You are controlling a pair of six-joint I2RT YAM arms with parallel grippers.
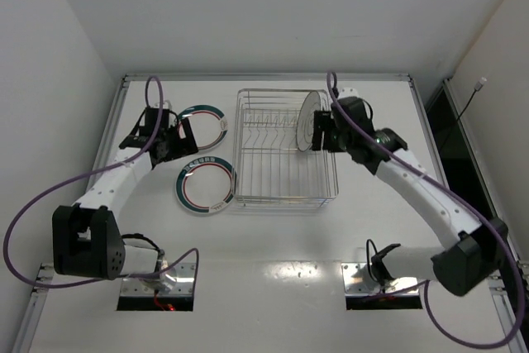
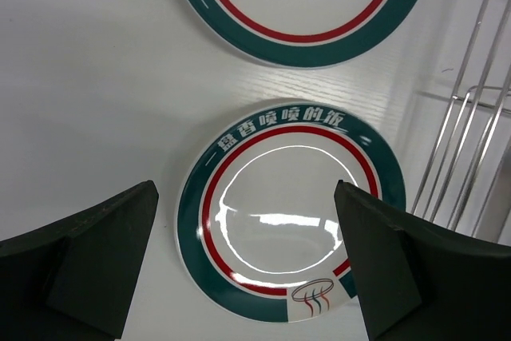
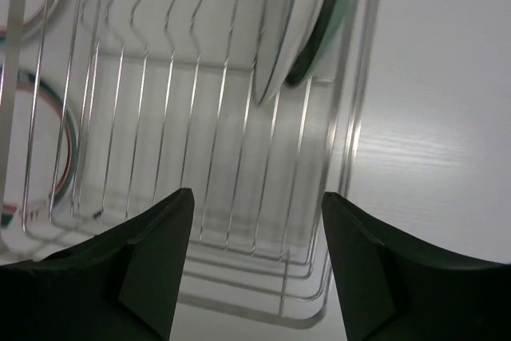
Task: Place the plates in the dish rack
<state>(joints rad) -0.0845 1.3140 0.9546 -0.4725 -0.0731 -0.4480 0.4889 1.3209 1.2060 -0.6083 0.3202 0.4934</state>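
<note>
The wire dish rack (image 1: 273,163) stands mid-table. Two plates stand on edge at its far right (image 1: 309,120); in the right wrist view they show as a whitish-grey plate (image 3: 275,29) with a teal one (image 3: 329,13) behind it. My right gripper (image 1: 324,131) is open and empty beside them, over the rack (image 3: 200,117), its fingers wide apart (image 3: 255,265). Two green-rimmed plates lie flat left of the rack, one far (image 1: 204,126) and one near (image 1: 205,186). My left gripper (image 1: 171,134) is open and empty (image 2: 247,265) above one of them (image 2: 289,212); the other (image 2: 295,5) lies beyond.
The rack's wire side (image 2: 471,141) is close on the right of the left gripper. A green-rimmed plate shows through the rack wires (image 3: 56,133). White walls enclose the table on the left, back and right. Purple cables trail from both arms.
</note>
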